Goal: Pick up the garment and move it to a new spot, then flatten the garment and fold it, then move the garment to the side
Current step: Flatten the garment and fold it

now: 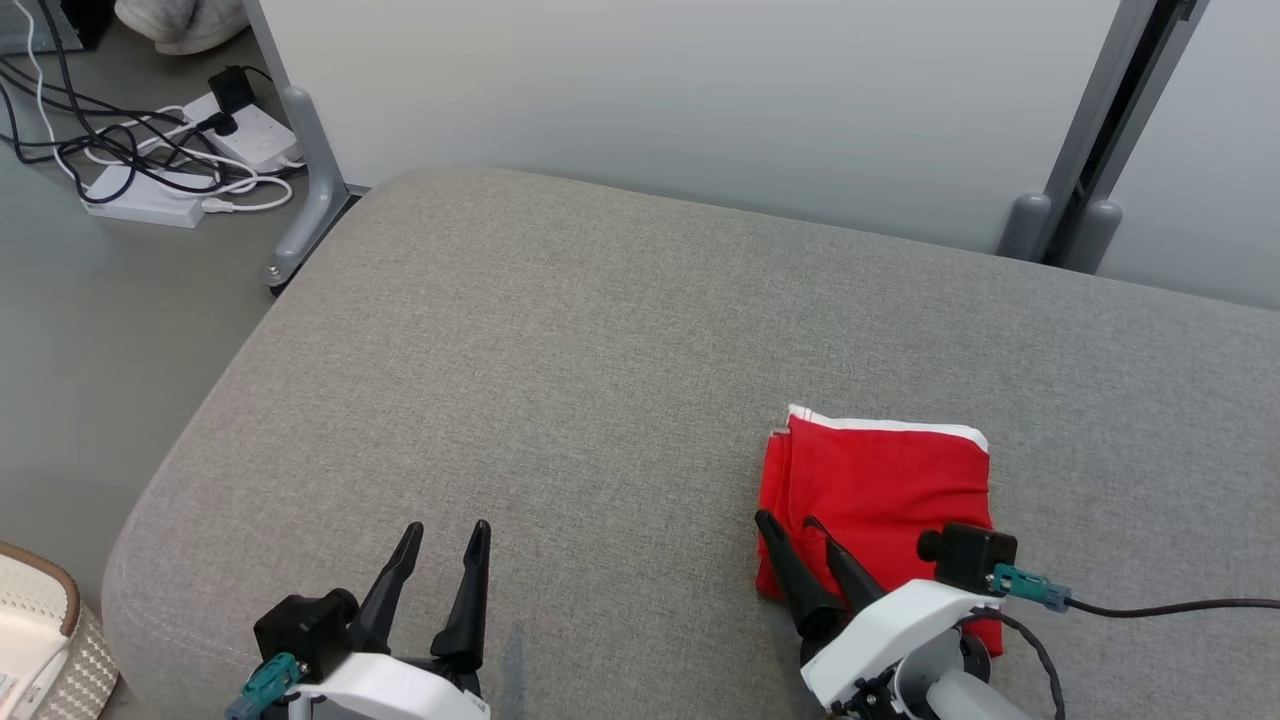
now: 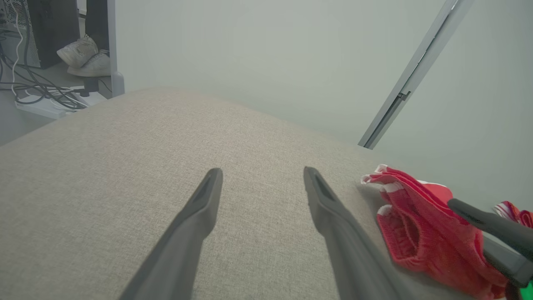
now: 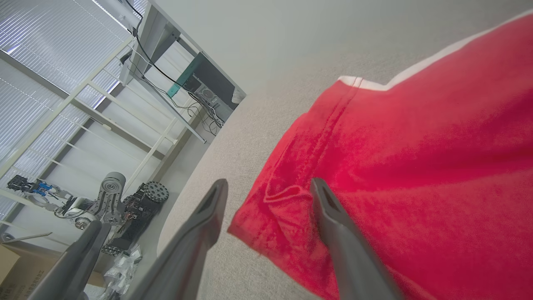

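Observation:
The garment (image 1: pixel 880 490) is a red cloth with white trim, folded into a compact rectangle at the right of the grey cushion (image 1: pixel 600 380). My right gripper (image 1: pixel 790 522) stands open just over the garment's near left corner, one finger above the red cloth, the other beside its edge. In the right wrist view the garment (image 3: pixel 416 166) lies flat under the open right gripper (image 3: pixel 268 185), with nothing pinched. My left gripper (image 1: pixel 447 532) is open over bare cushion at the lower left. The left wrist view has the open left gripper (image 2: pixel 263 175) and the garment (image 2: pixel 420 225) to its right.
A grey partition wall (image 1: pixel 700 90) stands behind the cushion, with metal feet (image 1: pixel 305 190) at the left and back right. Power strips and cables (image 1: pixel 170 150) lie on the floor at the left. A shoe (image 1: pixel 180 20) shows at the top left. The cushion's edge curves at the lower left.

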